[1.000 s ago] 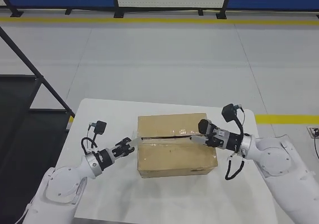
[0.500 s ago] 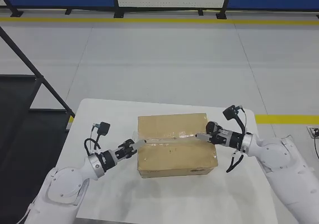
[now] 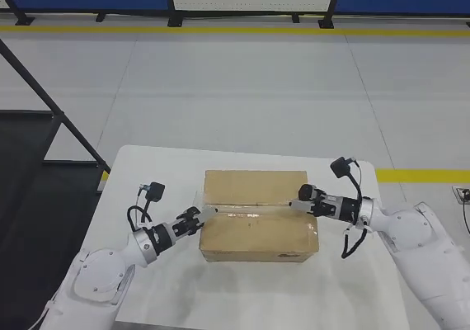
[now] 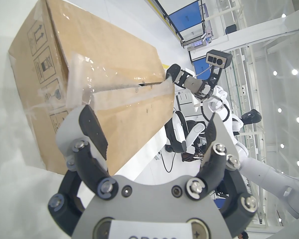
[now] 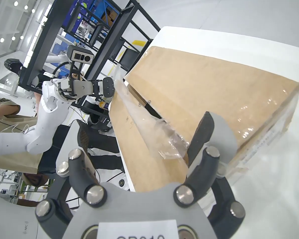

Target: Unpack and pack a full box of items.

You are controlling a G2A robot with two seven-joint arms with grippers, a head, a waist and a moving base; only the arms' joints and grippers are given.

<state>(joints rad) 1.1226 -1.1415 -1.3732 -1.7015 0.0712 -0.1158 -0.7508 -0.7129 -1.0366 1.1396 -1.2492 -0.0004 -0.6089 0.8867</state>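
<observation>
Cardboard box (image 3: 256,235) sits on the white table (image 3: 243,289) with its flaps down, between the two grippers. The left gripper (image 4: 150,112) is just off one short end of the box with its fingers spread apart. The loose end of the clear tape (image 4: 76,85) stands right at the tip of one finger (image 4: 92,128); I cannot tell whether they touch. The right gripper (image 5: 143,123) is at the opposite end, also spread apart, and the tape's other end is crumpled just beside one of its fingers (image 5: 201,135). Between the grippers the strip runs along the top seam, partly lifted off the flaps.
</observation>
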